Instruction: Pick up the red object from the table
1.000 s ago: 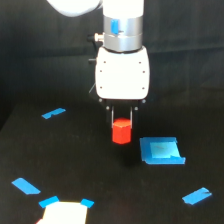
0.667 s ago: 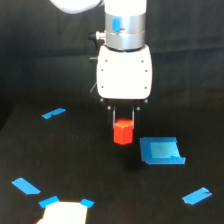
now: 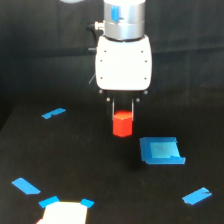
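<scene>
The red object (image 3: 122, 125) is a small red-orange faceted block held between the two thin dark fingers of my gripper (image 3: 122, 116), under the white gripper body. The gripper is shut on it and holds it clear above the black table (image 3: 100, 170). The block hangs just left of and above the blue square patch (image 3: 161, 150).
Blue tape strips lie at the exterior view's left (image 3: 53, 113), lower left (image 3: 26, 186) and lower right (image 3: 196, 196). A white sheet with blue tape corners (image 3: 64, 212) sits at the bottom edge. A dark curtain backs the table.
The gripper has risen with the red object in its grasp; the block now hangs higher above the table than a second ago.
</scene>
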Tool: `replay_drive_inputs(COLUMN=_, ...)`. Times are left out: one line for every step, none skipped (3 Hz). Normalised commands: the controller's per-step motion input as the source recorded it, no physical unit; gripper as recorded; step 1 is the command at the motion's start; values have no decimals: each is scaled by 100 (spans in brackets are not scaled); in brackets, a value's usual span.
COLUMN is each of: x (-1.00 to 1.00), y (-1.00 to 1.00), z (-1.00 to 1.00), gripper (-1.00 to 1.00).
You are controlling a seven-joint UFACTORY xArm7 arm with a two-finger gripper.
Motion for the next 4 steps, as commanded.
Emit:
replay_drive_inputs(x=20, y=13, z=100, gripper=-100)
replay_drive_inputs(x=21, y=-12, z=-11, gripper=-100)
replay_drive_inputs(x=-6, y=-4, z=5, gripper=-100)
replay_drive_inputs(x=-25, y=-71, z=-4, gripper=-76)
